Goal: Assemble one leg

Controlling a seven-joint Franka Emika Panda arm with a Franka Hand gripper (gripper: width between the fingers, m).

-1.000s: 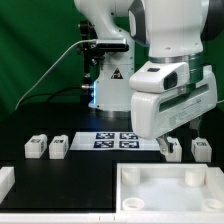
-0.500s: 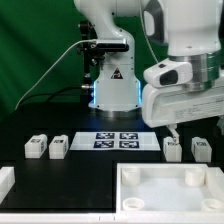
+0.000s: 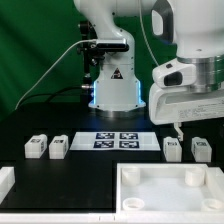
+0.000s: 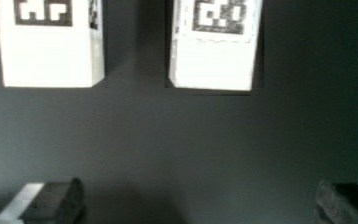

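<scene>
On top, a black-and-white square tag. Small, white and blocky: the leg [image 3: 172, 148], lying on the black tabletop [image 3: 90, 175] toward its edge on the exterior view's right, just behind the tray. Just beside it, nearer that edge, a second leg [image 3: 201, 149] of the same look. Well apart, toward the opposite edge, a third leg [image 3: 58, 147] and a fourth leg [image 3: 35, 147] as a close pair, tags up. Between the two pairs, flat on the tabletop, the marker board [image 3: 117, 140] with four printed tags. At the near edge, by the corner on the exterior view's right, the large white tray [image 3: 165, 195] with raised rim. Above the leg and clear of it, the white arm [image 3: 190, 95], hand pointing down. In the wrist view, the pincer [image 4: 197, 205] with fingers [image 4: 43, 200] wide apart, gripping nothing, bare tabletop between them, two tagged pegs side by side beyond the tips.
</scene>
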